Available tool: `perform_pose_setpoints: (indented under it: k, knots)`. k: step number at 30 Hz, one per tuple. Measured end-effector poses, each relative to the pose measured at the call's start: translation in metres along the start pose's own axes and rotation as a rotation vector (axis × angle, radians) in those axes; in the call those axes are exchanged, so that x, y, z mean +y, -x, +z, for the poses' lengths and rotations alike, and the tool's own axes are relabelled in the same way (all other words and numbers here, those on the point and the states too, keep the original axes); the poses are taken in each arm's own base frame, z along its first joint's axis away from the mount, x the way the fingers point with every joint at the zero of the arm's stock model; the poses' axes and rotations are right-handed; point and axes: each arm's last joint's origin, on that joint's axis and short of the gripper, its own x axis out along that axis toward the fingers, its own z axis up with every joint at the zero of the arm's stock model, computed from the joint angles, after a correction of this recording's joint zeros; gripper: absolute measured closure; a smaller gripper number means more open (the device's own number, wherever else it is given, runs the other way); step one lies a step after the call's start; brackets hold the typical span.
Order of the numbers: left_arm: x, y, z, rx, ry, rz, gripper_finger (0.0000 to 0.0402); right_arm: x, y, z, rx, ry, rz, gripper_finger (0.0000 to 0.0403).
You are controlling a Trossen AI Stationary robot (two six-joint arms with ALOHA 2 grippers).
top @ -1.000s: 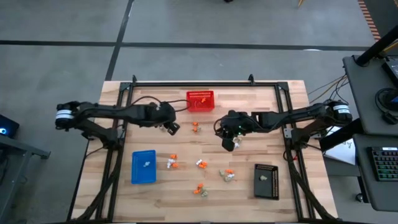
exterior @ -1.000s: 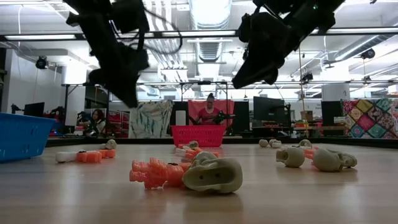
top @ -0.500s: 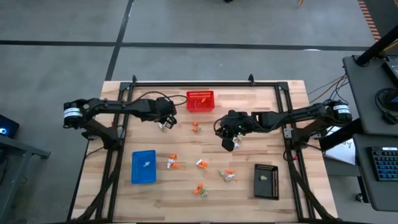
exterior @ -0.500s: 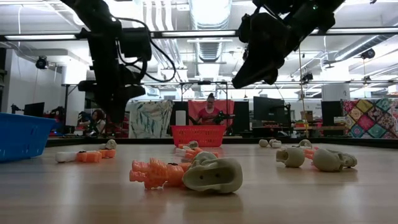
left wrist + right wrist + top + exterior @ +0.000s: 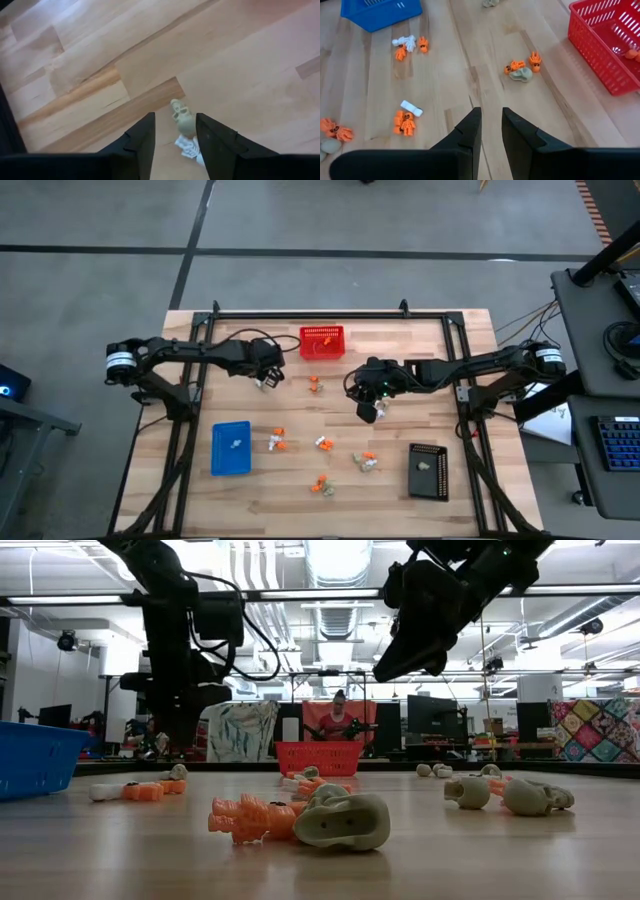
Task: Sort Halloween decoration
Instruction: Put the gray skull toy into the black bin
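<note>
Hovering over the upper left of the wooden table (image 5: 300,510), the left gripper (image 5: 266,378) holds its fingers (image 5: 141,137) apart above a pale skull-shaped trinket (image 5: 183,119) and a small white piece (image 5: 189,146) lying on the bare wood between them. Near the middle of the overhead frame, the right gripper (image 5: 372,408) hangs with its fingers (image 5: 470,131) set a narrow gap apart and nothing between them.

Three containers ring the work area. At top centre, the red mesh basket (image 5: 323,342) holds at least one orange trinket (image 5: 632,53). At lower left, the blue tray (image 5: 231,448) carries a single pale item (image 5: 237,444). At lower right, the black tray (image 5: 428,470) holds one pale grey-beige piece (image 5: 423,467).

The rest of the Halloween decoration (image 5: 320,444) lies loose on the table between the trays: orange and white pieces (image 5: 275,442) just right of the blue tray, an orange pair (image 5: 314,384) below the red basket, an orange and beige cluster (image 5: 366,461) left of the black tray, and another orange cluster (image 5: 320,486) toward the bottom edge. At table height, an orange figure (image 5: 248,819) touches a grey-beige skull (image 5: 342,819) in the foreground.
</note>
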Motion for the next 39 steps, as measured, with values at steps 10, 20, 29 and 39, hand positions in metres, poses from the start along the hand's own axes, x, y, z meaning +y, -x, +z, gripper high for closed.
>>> perform_pose_setpoints:
  k: [10, 20, 29, 39]
  knots:
    - [0.0, -0.007, -0.008, 0.001, 0.017, -0.004, 0.024, 0.0, 0.0, 0.0, -0.001, 0.0, 0.0, 0.0338]
    - [0.0, -0.018, -0.016, -0.004, 0.029, -0.034, 0.0239, 0.0, 0.0, 0.001, -0.008, 0.0, 0.002, 0.0338]
    - [-0.001, -0.023, -0.018, -0.029, 0.044, -0.059, 0.0239, 0.0, 0.0, 0.002, -0.022, -0.002, 0.005, 0.0337]
    - [0.001, -0.033, -0.027, -0.039, 0.054, -0.068, 0.0239, 0.001, 0.0, 0.002, -0.023, -0.003, 0.005, 0.0339]
